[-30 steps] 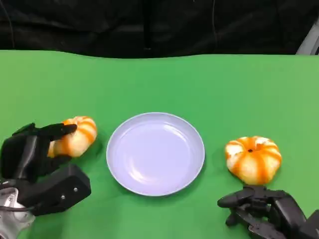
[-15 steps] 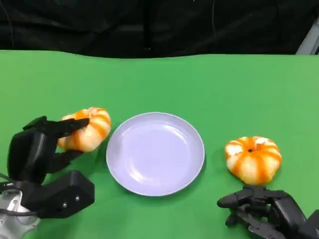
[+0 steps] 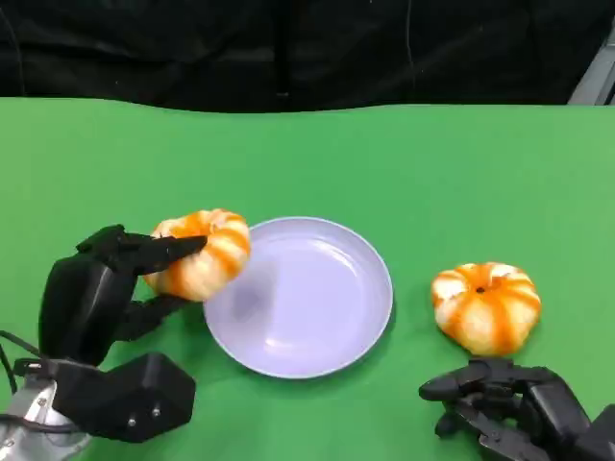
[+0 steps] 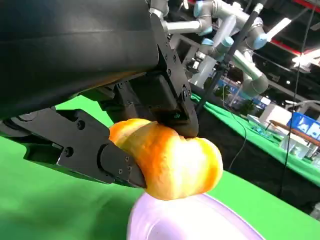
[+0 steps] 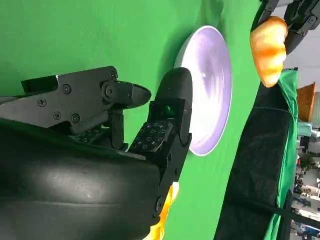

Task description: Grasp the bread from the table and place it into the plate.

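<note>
Two pumpkin-shaped breads: the left hand point(image 3: 101, 288) grips one point(image 3: 204, 253) over the plate point(image 3: 317, 331) rim for release; the right hand point(image 3: 509, 408), empty and spread, rests near the other point(image 3: 486, 306).

From the head view, the left hand point(image 3: 96, 307) covers the near side of the bread point(image 3: 202, 254) it holds, and that bread in turn hides the plate's point(image 3: 317, 360) left rim. The right hand point(image 3: 509, 408) runs off the picture's lower edge, but how its fingers lie can be seen. In the right wrist view the second bread point(image 5: 162, 217) shows as a sliver behind the black shell, and the plate point(image 4: 200, 220) is cut off at the left wrist picture's edge.
</note>
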Controlling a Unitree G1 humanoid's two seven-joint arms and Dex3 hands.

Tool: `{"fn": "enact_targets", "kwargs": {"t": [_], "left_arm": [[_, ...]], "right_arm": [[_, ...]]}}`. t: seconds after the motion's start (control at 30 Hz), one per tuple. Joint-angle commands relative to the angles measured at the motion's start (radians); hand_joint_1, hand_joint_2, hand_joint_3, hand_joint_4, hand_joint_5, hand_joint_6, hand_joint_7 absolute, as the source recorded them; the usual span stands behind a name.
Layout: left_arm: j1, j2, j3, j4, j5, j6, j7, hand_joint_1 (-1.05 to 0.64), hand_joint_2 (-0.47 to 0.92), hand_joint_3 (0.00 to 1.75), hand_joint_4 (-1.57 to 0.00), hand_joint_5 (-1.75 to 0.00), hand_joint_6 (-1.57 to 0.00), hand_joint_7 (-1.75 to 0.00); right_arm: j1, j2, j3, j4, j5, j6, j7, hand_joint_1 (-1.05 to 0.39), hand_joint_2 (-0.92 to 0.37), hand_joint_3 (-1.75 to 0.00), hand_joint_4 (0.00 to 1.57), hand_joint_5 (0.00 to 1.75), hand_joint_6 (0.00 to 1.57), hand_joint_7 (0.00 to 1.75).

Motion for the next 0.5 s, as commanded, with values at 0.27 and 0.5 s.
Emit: {"fn": "enact_targets", "kwargs": {"t": [0.27,0.5], "left_arm": [[0.017,0.007,0.015,-0.034,-0.007,0.010,-0.022,0.00,0.90,0.00,-0.85,-0.81,-1.30,0.00],[-0.009,-0.048,-0.064,-0.031,0.037,-0.018,-0.076,0.01,0.91,0.00,-0.90,-0.71,-1.29,0.00]], "right_arm": [[-0.004,-0.013,-0.007,0.006,0.003,-0.012,-0.004,-0.05,-0.92,-0.39,0.78,1.20,1.05,0.43],[-0.011,-0.007,0.002,0.010,-0.011,-0.007,-0.020,-0.04,-0.92,-0.39,0.78,1.19,1.05,0.43]]}}
